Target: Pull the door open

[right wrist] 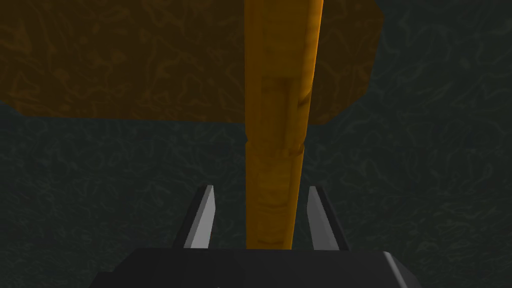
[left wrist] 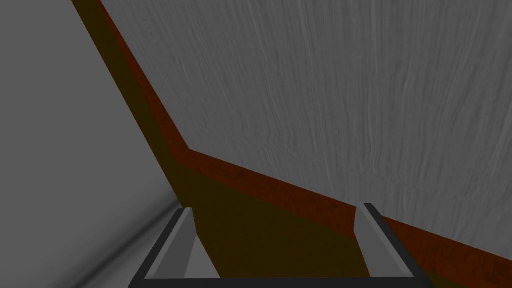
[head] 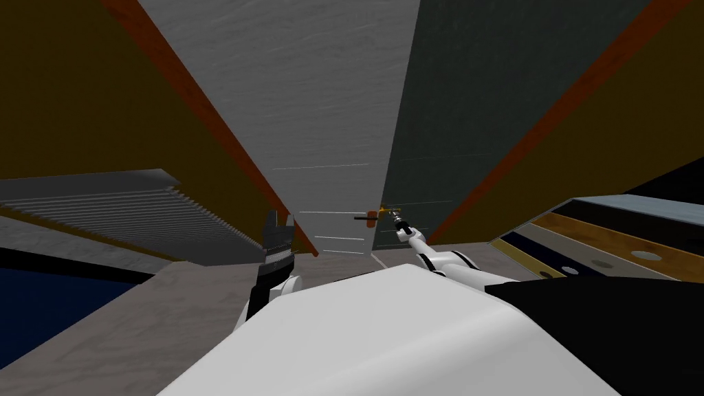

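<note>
The door point(head: 474, 103) is a dark grey-green panel inside a red-brown frame point(head: 543, 117), next to a lighter grey panel point(head: 309, 103). Its golden handle point(right wrist: 275, 150) runs out from a golden plate point(right wrist: 125, 65) and passes between the fingers of my right gripper point(right wrist: 260, 192). The fingers have narrowed around it, the one on the right almost touching it. The head view shows my right gripper point(head: 393, 214) stretched out to the handle point(head: 385, 210). My left gripper point(head: 278, 223) is raised in front of the grey panel and stands open, holding nothing point(left wrist: 275, 210).
A short black lever point(head: 364, 218) sticks out of the grey panel beside the handle. Left of me lies a grey slatted surface point(head: 137, 206). On my right stands a low unit point(head: 619, 237) with striped shelves. Brown-grey floor point(head: 137, 309) spreads to the left.
</note>
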You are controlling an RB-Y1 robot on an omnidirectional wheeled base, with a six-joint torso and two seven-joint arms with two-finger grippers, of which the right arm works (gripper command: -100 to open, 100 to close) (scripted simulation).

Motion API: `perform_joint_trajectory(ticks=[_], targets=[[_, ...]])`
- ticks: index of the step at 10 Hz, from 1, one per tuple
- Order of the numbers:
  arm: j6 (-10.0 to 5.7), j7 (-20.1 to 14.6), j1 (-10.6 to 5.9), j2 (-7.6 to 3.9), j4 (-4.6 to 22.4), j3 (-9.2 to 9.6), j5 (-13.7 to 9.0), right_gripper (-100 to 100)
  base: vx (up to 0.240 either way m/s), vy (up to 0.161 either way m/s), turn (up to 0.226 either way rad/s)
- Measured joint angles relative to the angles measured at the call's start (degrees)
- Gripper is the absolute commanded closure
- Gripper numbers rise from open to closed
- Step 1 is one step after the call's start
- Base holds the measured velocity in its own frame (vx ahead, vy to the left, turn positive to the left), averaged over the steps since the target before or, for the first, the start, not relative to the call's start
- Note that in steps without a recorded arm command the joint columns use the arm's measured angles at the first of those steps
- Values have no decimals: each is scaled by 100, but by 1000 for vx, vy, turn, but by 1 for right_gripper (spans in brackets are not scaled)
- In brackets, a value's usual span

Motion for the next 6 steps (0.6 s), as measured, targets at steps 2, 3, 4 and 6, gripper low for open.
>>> perform_joint_trajectory(ticks=[2,3,4,6], targets=[[-4,-3,-11,-1,-6,0,-1,100,-24,-6,12],[-2,-1,-5,7,-2,6,2,100,-11,1,-3],[0,-1,1,13,2,10,3,100,0,0,0],[9,-23,23,-1,-42,29,14,100,-144,-65,13]])
